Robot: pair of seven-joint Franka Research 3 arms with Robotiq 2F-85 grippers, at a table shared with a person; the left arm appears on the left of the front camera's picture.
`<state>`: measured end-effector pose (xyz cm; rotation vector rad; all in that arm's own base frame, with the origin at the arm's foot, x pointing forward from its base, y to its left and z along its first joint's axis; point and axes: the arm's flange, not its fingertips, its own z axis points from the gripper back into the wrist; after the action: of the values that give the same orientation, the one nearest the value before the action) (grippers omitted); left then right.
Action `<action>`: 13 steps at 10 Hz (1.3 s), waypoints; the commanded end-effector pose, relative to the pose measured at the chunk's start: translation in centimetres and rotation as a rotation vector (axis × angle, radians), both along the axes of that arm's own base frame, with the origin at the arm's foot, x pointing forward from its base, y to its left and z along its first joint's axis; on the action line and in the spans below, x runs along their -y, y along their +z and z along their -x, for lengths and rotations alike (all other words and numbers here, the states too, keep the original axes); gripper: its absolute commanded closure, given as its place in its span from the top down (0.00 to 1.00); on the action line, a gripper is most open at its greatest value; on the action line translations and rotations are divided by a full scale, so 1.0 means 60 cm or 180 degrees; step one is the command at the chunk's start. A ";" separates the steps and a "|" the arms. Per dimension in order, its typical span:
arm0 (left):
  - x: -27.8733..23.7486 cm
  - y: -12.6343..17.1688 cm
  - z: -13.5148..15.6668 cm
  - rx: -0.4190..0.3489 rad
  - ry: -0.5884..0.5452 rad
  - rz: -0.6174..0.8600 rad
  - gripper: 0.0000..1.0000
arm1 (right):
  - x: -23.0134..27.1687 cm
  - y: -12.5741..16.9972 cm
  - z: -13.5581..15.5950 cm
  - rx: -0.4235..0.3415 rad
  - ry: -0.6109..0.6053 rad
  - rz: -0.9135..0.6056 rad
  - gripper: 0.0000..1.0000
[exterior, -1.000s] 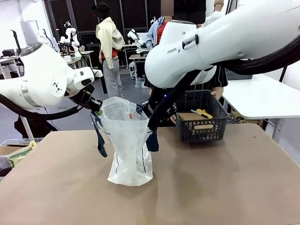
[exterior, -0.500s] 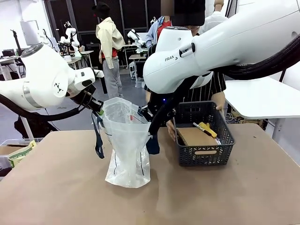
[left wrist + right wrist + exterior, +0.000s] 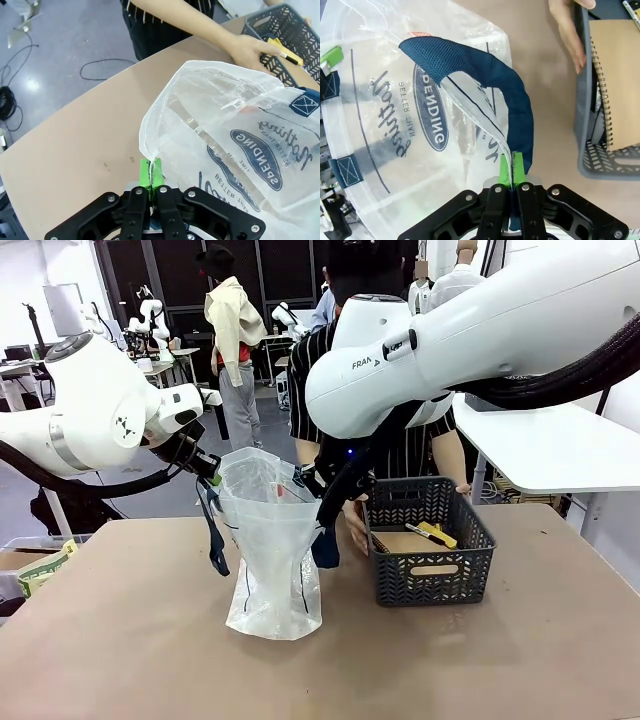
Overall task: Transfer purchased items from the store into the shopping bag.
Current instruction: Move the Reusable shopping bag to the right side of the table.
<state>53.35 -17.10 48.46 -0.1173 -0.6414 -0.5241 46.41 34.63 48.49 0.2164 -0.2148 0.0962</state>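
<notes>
We hold the shopping bag [image 3: 272, 560] open on the table [image 3: 120, 640] — left gripper [image 3: 151, 172] clamped on its clear rim, right gripper [image 3: 511, 170] clamped on the rim by a navy handle [image 3: 515, 95]. The store [image 3: 430, 575] stands just beside — perhaps a notebook [image 3: 620, 75] inside

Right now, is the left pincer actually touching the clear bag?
Touching. The left wrist view shows the left pincer shut on the clear bag, the plastic rim pinched between its tips.
</notes>
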 end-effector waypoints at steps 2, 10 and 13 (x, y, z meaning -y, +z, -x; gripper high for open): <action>-0.001 0.002 0.000 -0.0008 0.0035 -0.0004 0.00 | 0.002 0.002 0.002 -0.0020 -0.0018 -0.0026 0.00; -0.001 0.002 0.000 -0.0008 0.0035 -0.0004 0.00 | 0.002 0.002 0.002 -0.0020 -0.0018 -0.0026 0.00; -0.001 0.002 0.000 -0.0008 0.0035 -0.0004 0.00 | 0.002 0.002 0.002 -0.0020 -0.0018 -0.0026 0.00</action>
<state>53.35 -17.10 48.46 -0.1175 -0.6413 -0.5238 46.41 34.63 48.49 0.2164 -0.2148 0.0962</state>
